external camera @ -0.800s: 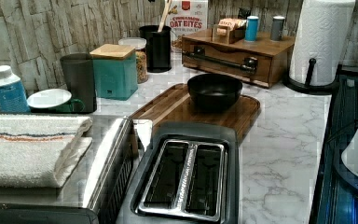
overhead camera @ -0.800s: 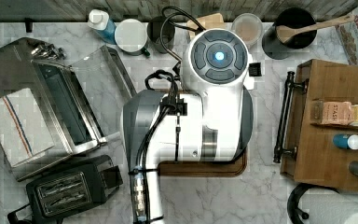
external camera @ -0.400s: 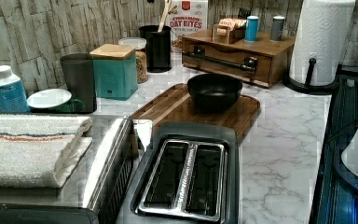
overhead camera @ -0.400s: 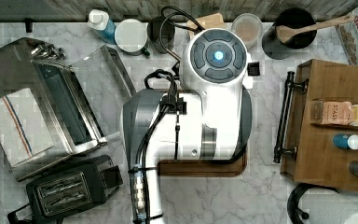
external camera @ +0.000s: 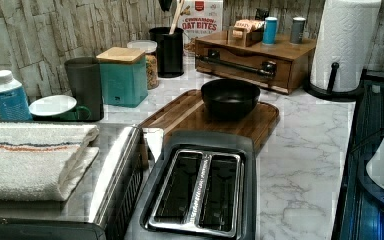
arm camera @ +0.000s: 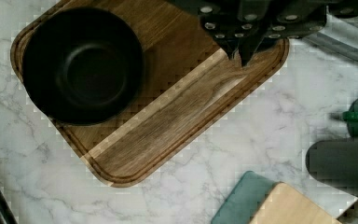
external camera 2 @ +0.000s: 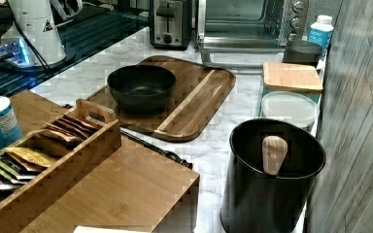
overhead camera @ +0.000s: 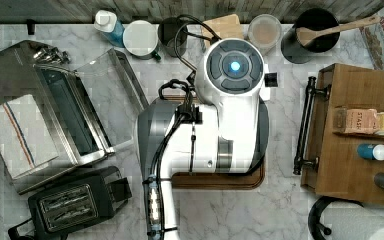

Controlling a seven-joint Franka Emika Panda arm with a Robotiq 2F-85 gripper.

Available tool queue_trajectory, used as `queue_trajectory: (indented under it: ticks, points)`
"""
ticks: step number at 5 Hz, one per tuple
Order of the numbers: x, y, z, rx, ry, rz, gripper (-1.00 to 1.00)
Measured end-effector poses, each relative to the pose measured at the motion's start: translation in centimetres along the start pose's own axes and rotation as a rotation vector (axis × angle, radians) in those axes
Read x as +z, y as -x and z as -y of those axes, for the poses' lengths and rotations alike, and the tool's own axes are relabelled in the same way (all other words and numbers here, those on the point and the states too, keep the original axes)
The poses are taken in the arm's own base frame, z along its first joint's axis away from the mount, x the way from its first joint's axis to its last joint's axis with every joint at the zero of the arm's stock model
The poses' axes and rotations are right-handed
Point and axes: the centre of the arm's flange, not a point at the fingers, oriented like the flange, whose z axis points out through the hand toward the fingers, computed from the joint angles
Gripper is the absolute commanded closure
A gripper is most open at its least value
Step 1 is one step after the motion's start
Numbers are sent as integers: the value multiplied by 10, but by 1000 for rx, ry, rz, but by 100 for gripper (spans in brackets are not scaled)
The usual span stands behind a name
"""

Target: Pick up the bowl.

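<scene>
One bowl (external camera: 230,98) is seen standing upright on the wooden board (external camera 2: 189,104), near one corner. The pincer (arm camera: 243,46) is held high above the board, fingertips together; it should be opened, centred over the rim, then lowered.

I've got top straight overhead, left and right low from opposite counter ends, both sharing the wooden board (external camera: 190,116).
</scene>
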Motion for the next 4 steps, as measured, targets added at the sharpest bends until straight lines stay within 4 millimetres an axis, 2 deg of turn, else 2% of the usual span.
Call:
queue_trajectory:
  ticks: [1,2,3,4]
  points:
    - [26,6,-23,25,5,4,100]
    - [49,13,-65,84,30,68,99]
    - [63,8,-113,186,17,117,-100]
    - [68,-11,-160,272,8,75,-100]
